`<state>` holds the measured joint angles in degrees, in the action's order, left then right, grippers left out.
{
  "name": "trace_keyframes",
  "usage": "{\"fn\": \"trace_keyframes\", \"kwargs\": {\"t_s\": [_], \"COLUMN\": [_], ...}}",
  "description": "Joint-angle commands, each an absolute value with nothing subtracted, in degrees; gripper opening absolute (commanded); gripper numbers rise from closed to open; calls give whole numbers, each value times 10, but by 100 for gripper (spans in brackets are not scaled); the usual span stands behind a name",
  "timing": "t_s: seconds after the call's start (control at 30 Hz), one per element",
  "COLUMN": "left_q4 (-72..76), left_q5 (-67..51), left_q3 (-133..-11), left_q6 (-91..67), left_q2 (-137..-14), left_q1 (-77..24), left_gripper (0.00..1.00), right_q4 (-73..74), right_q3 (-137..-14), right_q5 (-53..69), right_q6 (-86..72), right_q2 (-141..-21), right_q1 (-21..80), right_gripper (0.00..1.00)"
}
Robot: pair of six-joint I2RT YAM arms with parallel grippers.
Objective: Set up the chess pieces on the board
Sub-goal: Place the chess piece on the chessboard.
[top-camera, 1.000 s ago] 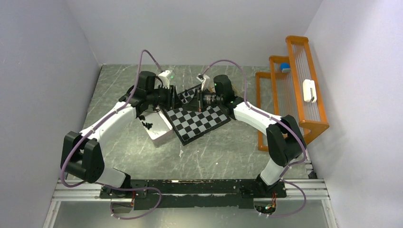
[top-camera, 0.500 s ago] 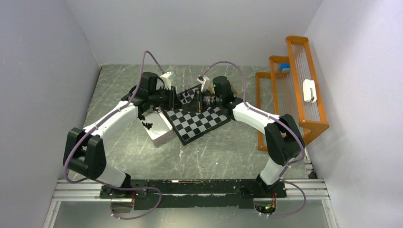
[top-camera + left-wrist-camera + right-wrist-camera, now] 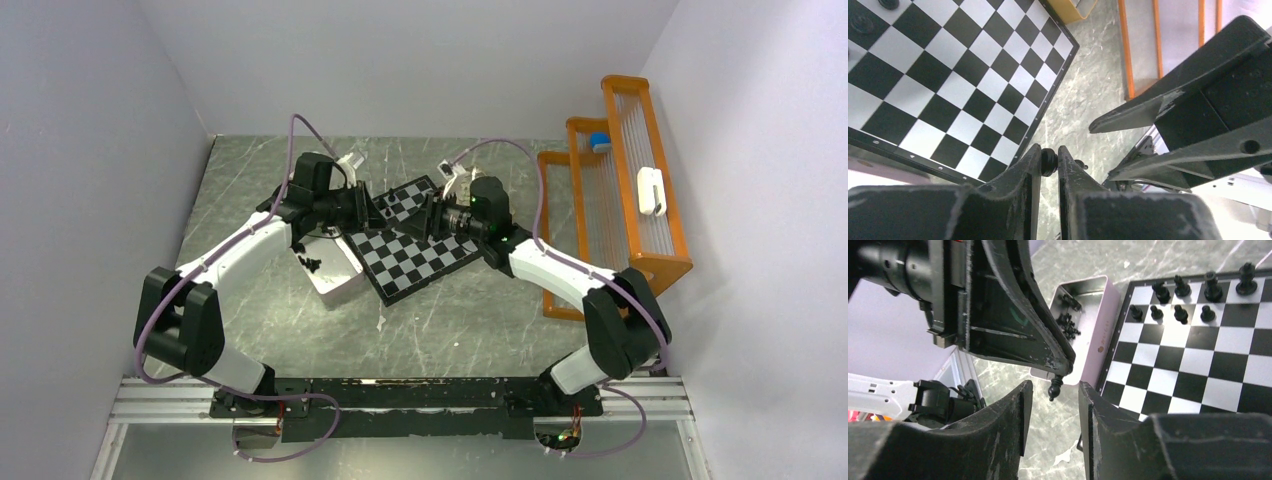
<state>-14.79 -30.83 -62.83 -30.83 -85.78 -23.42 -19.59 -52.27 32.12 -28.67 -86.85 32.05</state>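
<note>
Backing off: your right gripper (image 3: 1054,386) has pulled away from the left one, fingers spread and empty.
Your left gripper (image 3: 1049,156) still pinches the small, black, knob-topped piece (image 3: 1049,161) in the air above the board (image 3: 420,255), but placing looks right-handed, after a hand-back. Other black pieces (image 3: 1178,310) already stand on it.

Top cam: bright, even, diffuse light from above; white walls near-overexposed, only soft shadows under arms on grey table (image 3: 450,310). Wrist cams: wide-angle, edges stretched. Left gripper (image 3: 1049,151) blurred in foregrnd; black chess piece (image 3: 1049,161) and board (image 3: 948,85) sharp, white squares v. bright. Right gripper (image 3: 1054,385) also soft; glare patch on board there, sheen inside tin (image 3: 1100,340).
</note>
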Motion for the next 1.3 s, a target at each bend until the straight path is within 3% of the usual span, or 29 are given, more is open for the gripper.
{"fn": "trace_keyframes", "kwargs": {"t_s": [0.0, 0.4, 0.87, 1.07, 1.27], "left_q4": [-126, -65, -31, 4, 12], "left_q5": [-338, -375, -391, -407, -406], "left_q3": [-629, -616, -607, -587, -580], "left_q6": [-386, -465, -505, -535, -537], "left_q2": [-862, -866, -878, -885, -883], "left_q1": [-235, -234, -233, -230, -227], "left_gripper": [5, 5, 5, 5, 5], "right_q4": [-274, -236, -200, -199, -202], "right_q3": [-499, -486, -493, -496, -492], "right_q5": [295, 217, 152, 135, 117], "right_q6": [-304, -228, -194, -188, -186], "right_q2": [-840, -805, -791, -788, -783], "right_q1": [322, 357, 378, 386, 390], "right_gripper": [44, 46, 26, 30, 10]}}
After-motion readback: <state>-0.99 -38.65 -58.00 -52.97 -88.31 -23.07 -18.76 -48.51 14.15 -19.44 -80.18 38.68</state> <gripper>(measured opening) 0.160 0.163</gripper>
